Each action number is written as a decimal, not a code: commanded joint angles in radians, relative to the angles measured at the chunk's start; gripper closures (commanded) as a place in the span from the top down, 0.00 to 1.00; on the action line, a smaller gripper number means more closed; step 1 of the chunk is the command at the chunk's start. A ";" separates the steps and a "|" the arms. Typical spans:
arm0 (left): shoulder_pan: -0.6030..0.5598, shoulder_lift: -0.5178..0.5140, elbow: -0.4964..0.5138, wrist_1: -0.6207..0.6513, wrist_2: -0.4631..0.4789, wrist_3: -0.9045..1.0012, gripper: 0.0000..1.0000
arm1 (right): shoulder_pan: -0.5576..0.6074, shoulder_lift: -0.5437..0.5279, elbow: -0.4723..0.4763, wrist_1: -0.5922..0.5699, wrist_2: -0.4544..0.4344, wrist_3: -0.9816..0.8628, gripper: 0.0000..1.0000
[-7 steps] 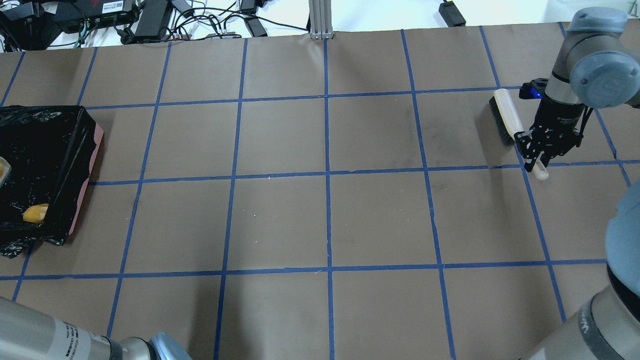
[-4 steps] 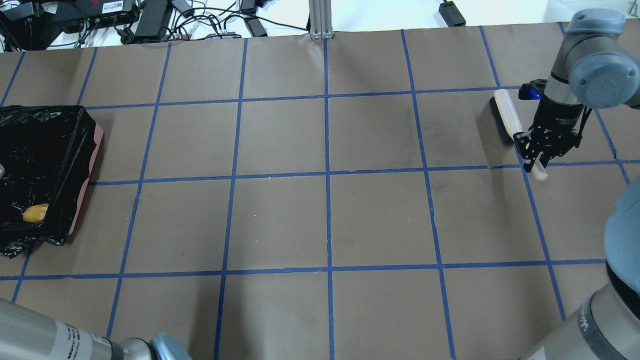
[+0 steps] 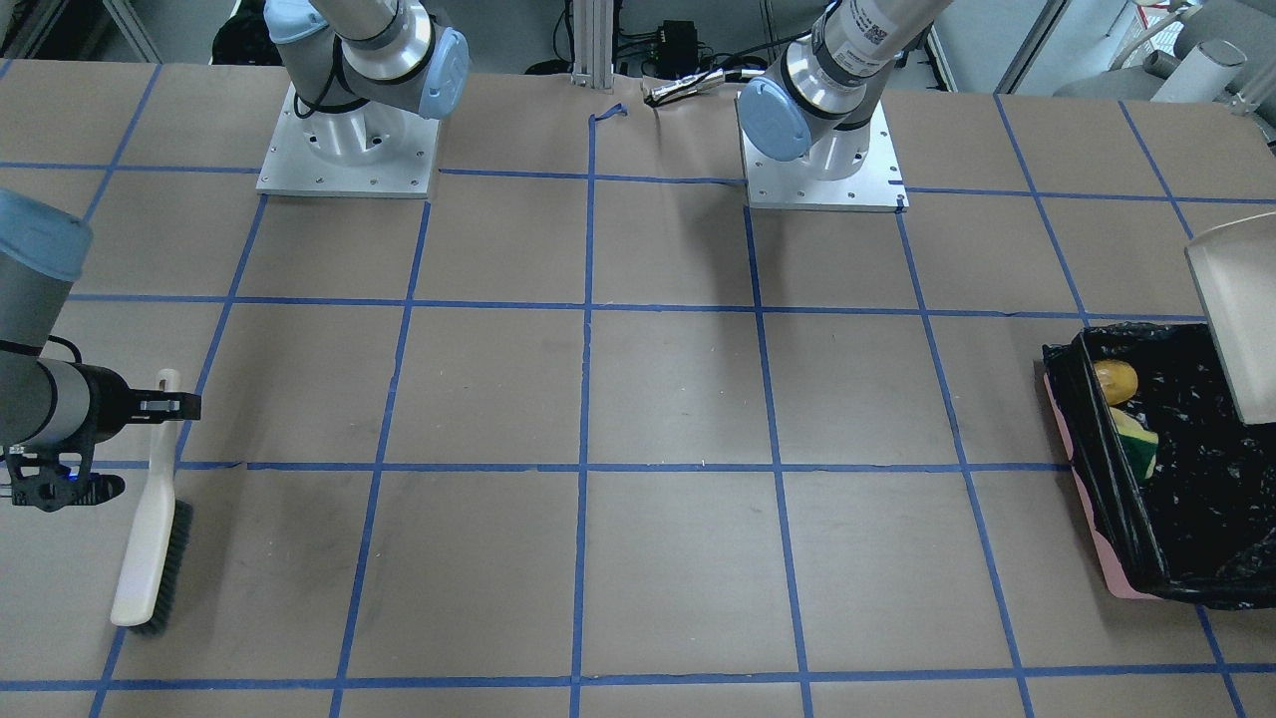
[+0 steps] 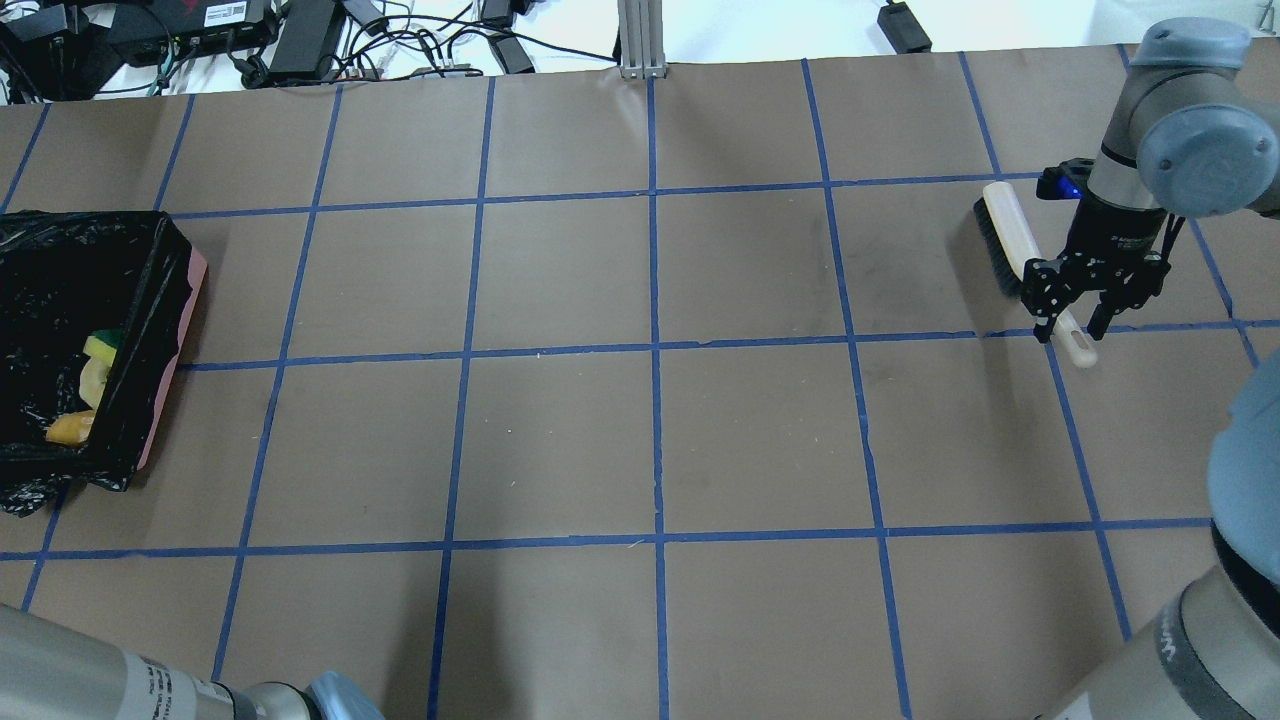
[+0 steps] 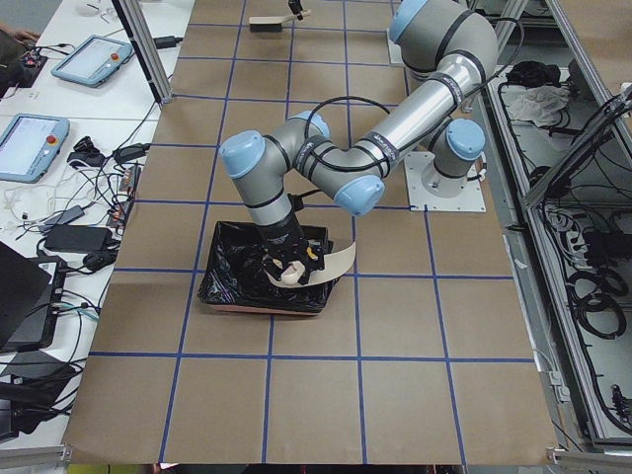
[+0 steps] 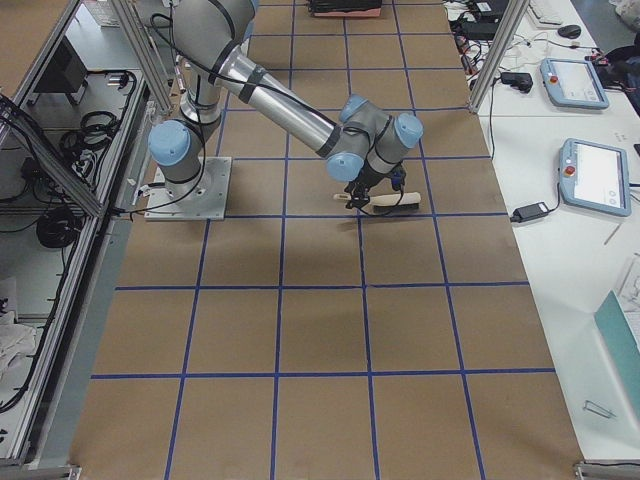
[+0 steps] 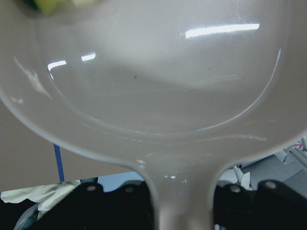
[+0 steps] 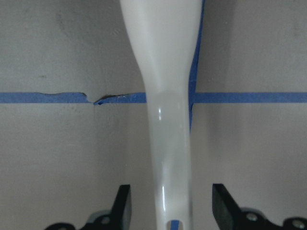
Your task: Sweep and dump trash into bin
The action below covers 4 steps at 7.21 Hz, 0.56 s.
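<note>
Left gripper (image 5: 289,265) gripped the beige plastic dustpan (image 3: 1236,319) by its handle, tilted over the pink rectangular black-bagged bin (image 4: 194,292) at the brown table's (image 4: 650,450) left edge. Lumpy yellow-brown toy potato (image 3: 1115,380) and yellow-green sponge block (image 3: 1137,442) lay inside the bin. Right gripper (image 4: 1075,330) stood open, straddling the white black-bristled brush (image 4: 1010,235) handle, not touching it.

Crinkled glossy plastic bin liner (image 4: 60,290); smooth glossy plastic dustpan (image 7: 158,96), brush handle (image 8: 168,120); matt paper table cover (image 4: 560,440)

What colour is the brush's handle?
Cream-white; the brush handle shows best in the exterior front-facing view.
</note>
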 commanded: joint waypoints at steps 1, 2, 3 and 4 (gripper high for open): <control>-0.006 0.020 -0.006 -0.011 -0.013 0.007 0.00 | 0.000 -0.004 -0.012 0.000 0.002 0.003 0.69; -0.006 0.039 -0.005 -0.040 -0.104 0.014 0.00 | 0.003 -0.012 -0.029 -0.012 0.007 0.001 0.80; -0.006 0.058 -0.005 -0.077 -0.181 0.021 0.00 | 0.006 -0.058 -0.058 -0.014 0.011 0.001 0.99; -0.011 0.067 -0.005 -0.115 -0.271 0.022 0.00 | 0.006 -0.120 -0.070 0.007 0.008 0.001 1.00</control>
